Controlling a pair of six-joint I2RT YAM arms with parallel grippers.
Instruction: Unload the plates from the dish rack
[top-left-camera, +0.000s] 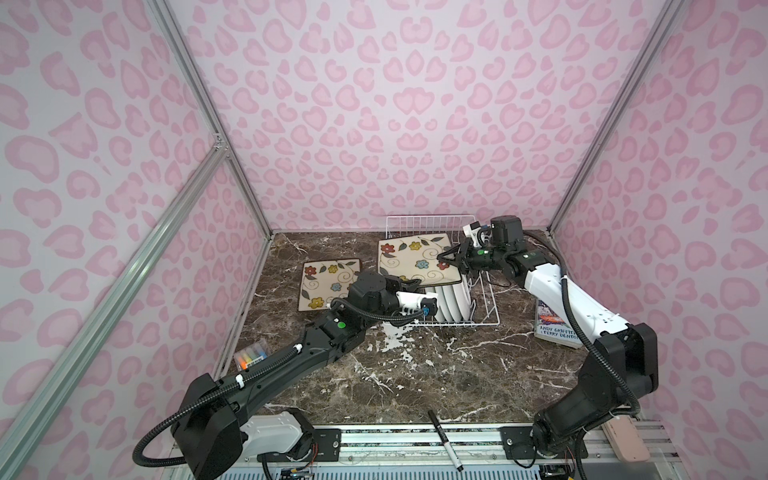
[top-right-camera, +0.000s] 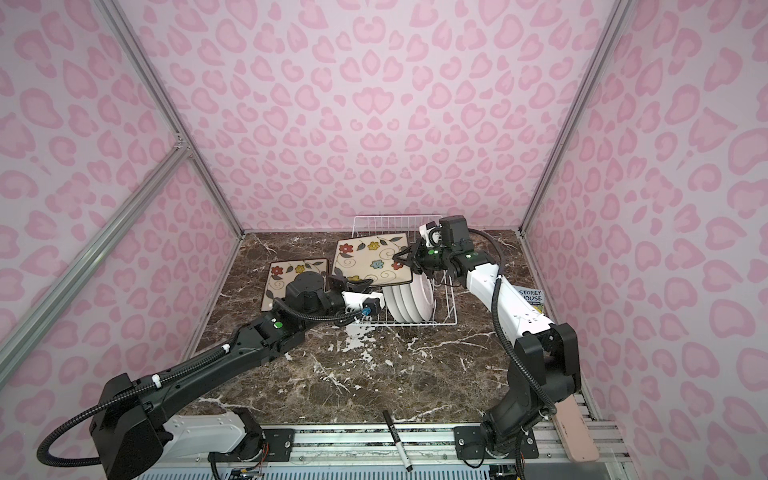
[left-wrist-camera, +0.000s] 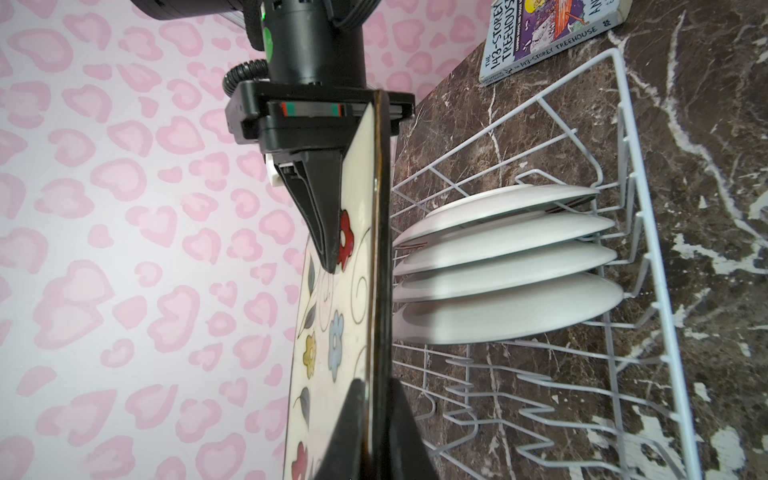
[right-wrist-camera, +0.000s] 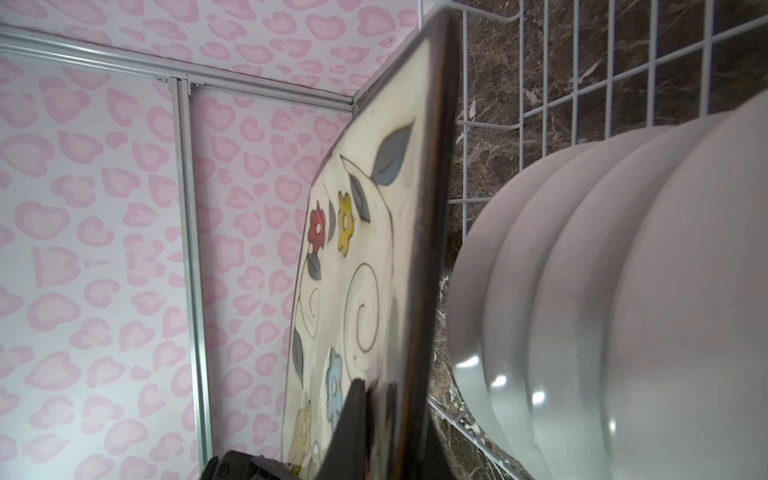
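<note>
A square plate (top-left-camera: 415, 259) (top-right-camera: 374, 259) with a cream flowered face hangs roughly level above the white wire dish rack (top-left-camera: 486, 307) (top-right-camera: 446, 307). My left gripper (top-left-camera: 411, 283) (left-wrist-camera: 376, 386) is shut on its near left edge. My right gripper (top-left-camera: 444, 262) (right-wrist-camera: 376, 386) is shut on its right edge; one of its fingers (left-wrist-camera: 330, 249) presses the plate's face (left-wrist-camera: 353, 299). Several round white plates (top-left-camera: 451, 301) (left-wrist-camera: 498, 270) (right-wrist-camera: 602, 291) stand on edge in the rack below. A second square flowered plate (top-left-camera: 324, 282) (top-right-camera: 286, 274) lies flat on the table left of the rack.
An illustrated book (top-left-camera: 552, 324) (left-wrist-camera: 540, 37) lies right of the rack under the right arm. A box of coloured markers (top-left-camera: 251, 357) sits by the left wall. A black pen (top-left-camera: 444, 440) lies on the front rail. Pink patterned walls close three sides.
</note>
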